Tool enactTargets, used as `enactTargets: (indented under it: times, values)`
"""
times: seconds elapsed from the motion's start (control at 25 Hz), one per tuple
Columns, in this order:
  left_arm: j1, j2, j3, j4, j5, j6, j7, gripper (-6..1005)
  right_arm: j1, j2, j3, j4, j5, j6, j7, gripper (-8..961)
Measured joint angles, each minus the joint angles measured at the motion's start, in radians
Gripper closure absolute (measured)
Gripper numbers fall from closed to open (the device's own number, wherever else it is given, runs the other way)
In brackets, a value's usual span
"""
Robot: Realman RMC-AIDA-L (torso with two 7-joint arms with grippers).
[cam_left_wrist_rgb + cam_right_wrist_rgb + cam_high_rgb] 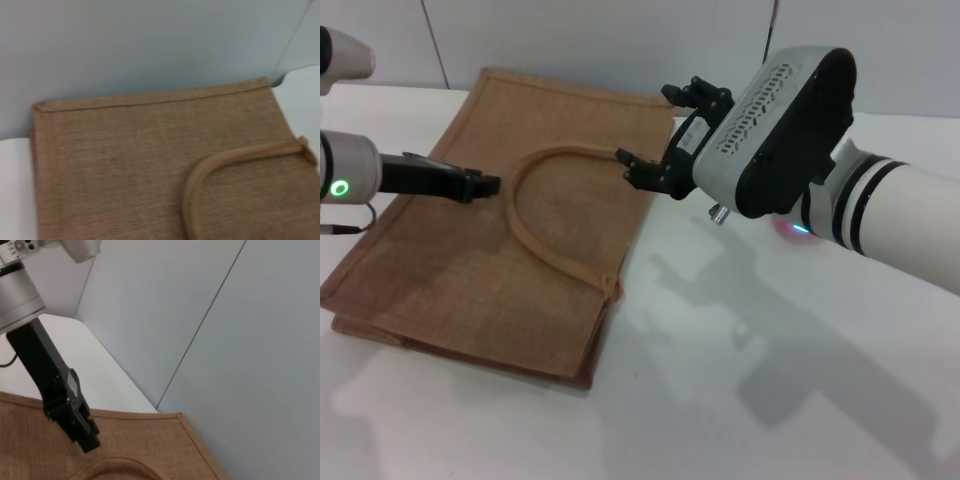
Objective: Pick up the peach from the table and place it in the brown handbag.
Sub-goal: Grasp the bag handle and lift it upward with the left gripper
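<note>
Jute brown handbag flat on table; right hand open above handle; left hand state unclear.

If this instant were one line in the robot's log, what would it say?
bag: flat on table | left gripper: over bag | right gripper: open, at handle end | peach: not in view

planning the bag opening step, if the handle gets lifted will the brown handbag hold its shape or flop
Probably flop: the brown handbag lies flat on the table, layers collapsed. Its arched handle keeps a curve, so likely semi-stiff. The woven cloth should resist slipping. Both the right gripper and left gripper are over it.
</note>
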Motion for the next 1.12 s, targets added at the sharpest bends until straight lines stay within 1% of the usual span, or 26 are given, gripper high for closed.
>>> enactTargets:
  times: [0.04,0.32,0.64,1.12]
  values:
    - [-0.001,-0.002,0.001,0.005,0.0,-0.026,0.004,704,0.0,0.0,0.002,0.001,0.0,0.001,0.0,88]
    - [0.006,-0.003,0.001,0.008,0.002,-0.076,0.005,704,0.0,-0.001,0.005,0.004,0.0,0.002,0.001,88]
    - [0.012,-0.005,0.001,0.001,0.006,-0.095,-0.01,704,0.0,-0.002,0.006,0.007,0.0,0.003,0.001,88]
    - [0.015,-0.005,-0.009,0.001,0.006,-0.086,-0.049,705,0.0,-0.002,0.006,0.008,0.0,0.003,0.0,88]
